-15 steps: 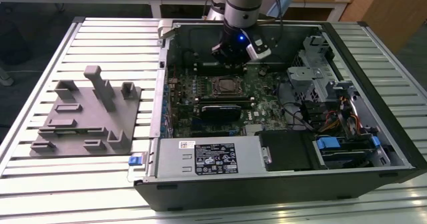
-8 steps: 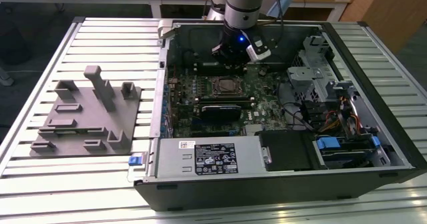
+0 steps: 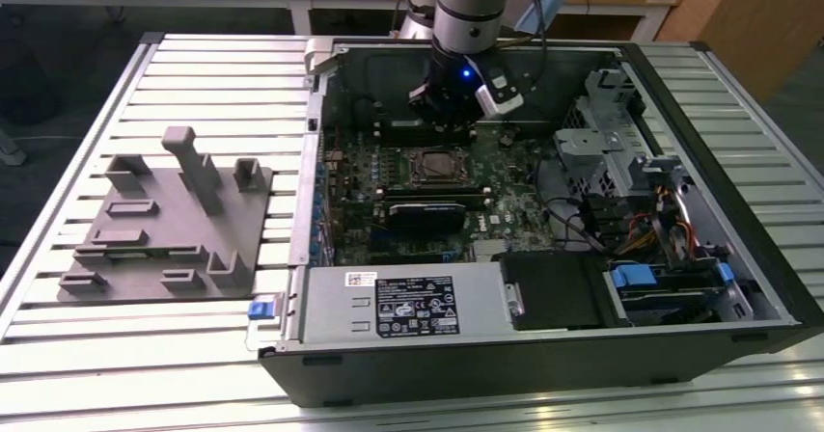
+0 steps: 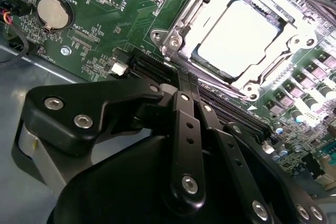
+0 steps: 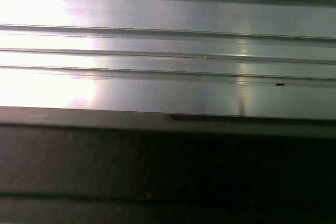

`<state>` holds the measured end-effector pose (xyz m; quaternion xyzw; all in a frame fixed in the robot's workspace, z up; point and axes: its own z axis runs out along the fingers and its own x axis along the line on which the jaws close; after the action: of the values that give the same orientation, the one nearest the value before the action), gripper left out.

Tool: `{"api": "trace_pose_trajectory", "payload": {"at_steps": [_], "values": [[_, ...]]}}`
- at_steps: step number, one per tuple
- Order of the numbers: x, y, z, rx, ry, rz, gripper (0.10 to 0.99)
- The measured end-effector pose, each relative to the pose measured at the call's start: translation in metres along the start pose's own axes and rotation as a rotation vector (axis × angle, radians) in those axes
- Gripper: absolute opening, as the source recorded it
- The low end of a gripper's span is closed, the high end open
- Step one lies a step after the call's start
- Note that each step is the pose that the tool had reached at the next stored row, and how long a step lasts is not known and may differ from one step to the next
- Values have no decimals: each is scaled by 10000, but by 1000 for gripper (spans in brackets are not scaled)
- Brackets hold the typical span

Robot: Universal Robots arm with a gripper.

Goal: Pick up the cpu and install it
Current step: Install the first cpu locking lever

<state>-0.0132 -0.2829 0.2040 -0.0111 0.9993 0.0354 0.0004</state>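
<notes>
We note: slatted metal table [image 3: 193,355] carries open computer case [image 3: 541,355] and grey fixture block [image 3: 168,225], arm over case. Motherboard [image 3: 386,172] lies inside case. End effector [image 3: 451,116] hangs over memory slots beside socket [image 3: 433,165]. Cpu [image 4: 239,38] seen seated in socket frame in second wrist view, silvery top bare. End effector is shut, holding nothing. We judge: keep chip flat, corners matched, no pressing. Labels present on power supply [image 3: 405,307]; we leave unread.

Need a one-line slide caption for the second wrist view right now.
Black pincer linkage above the green motherboard, with the silvery cpu seated in its metal-framed socket.
</notes>
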Motion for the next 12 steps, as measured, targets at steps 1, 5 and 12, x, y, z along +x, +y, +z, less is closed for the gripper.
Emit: {"api": "trace_pose_trajectory", "payload": {"at_steps": [1, 5, 12], "values": [[0, 0, 0, 3, 0, 0, 106], [0, -1, 11, 95, 2, 1, 106], [-1, -4, 56, 371, 8, -1, 106]]}}
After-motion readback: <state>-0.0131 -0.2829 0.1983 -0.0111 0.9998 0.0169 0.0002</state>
